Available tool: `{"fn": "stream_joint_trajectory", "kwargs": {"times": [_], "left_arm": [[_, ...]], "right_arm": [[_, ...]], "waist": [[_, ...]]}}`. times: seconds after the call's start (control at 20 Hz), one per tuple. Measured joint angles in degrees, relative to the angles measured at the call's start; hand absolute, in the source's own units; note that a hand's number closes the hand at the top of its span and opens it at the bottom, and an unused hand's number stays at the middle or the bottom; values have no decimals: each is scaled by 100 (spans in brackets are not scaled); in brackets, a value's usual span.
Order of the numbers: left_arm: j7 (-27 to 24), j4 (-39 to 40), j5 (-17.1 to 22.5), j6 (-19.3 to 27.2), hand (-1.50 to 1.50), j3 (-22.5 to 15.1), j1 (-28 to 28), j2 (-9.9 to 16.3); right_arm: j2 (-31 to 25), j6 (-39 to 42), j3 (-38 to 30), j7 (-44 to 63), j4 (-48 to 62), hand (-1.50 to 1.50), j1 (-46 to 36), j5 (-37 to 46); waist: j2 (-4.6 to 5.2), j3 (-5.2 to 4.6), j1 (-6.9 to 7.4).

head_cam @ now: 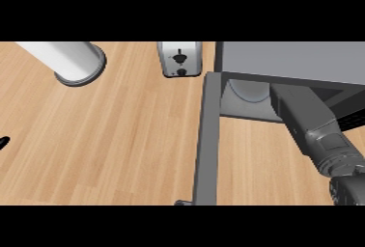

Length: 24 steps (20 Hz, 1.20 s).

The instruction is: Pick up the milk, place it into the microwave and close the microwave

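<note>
A: Starting nearest us, we see the right forearm come in from the lower right corner and run up at a slant into the microwave.

B: And its hand?

A: The microwave's grey top hides it, so we cannot tell whether its fingers are apart, together or clamped on anything.

B: Then where is the milk?

A: We cannot see it. If it is in the cavity, the roof and the arm cover it.

B: What else lies close?

A: The microwave door stands swung wide, edge-on to us, a dark grey bar running from the lower edge up to the cavity's left corner. At the far left edge, a black sliver of the left hand shows over the wooden bench. We cannot tell whether it is spread or curled.

B: And farther off?

A: Inside the cavity, left of the arm, we see part of a pale round tray. Beyond, a silver toaster sits just beside the microwave's left wall, and a white cylinder on a grey base stands well apart at the far left.
</note>
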Motion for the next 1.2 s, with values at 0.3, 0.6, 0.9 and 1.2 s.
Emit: {"fn": "stream_joint_trajectory", "kwargs": {"times": [0.3, 0.6, 0.9, 1.2], "left_arm": [[-131, 27, -150, -414, -150, -308, 204, -343], [-63, 86, -253, -753, -150, -864, 417, -520], [-188, 203, -854, -1121, -150, -1211, 472, -767], [-711, 518, -1872, -1245, -150, -1483, 251, -918]], "right_arm": [[-42, 775, -60, -41, -29, -150, 124, -94], [34, 2032, -277, -395, -167, -150, 453, -386], [390, 2934, -437, -880, -356, -150, 1017, -681], [898, 3291, -339, -1154, -674, -150, 1681, -791]], "waist": [[-116, -67, -206], [-252, -113, -442], [-374, -138, -647], [-452, -152, -818]]}}
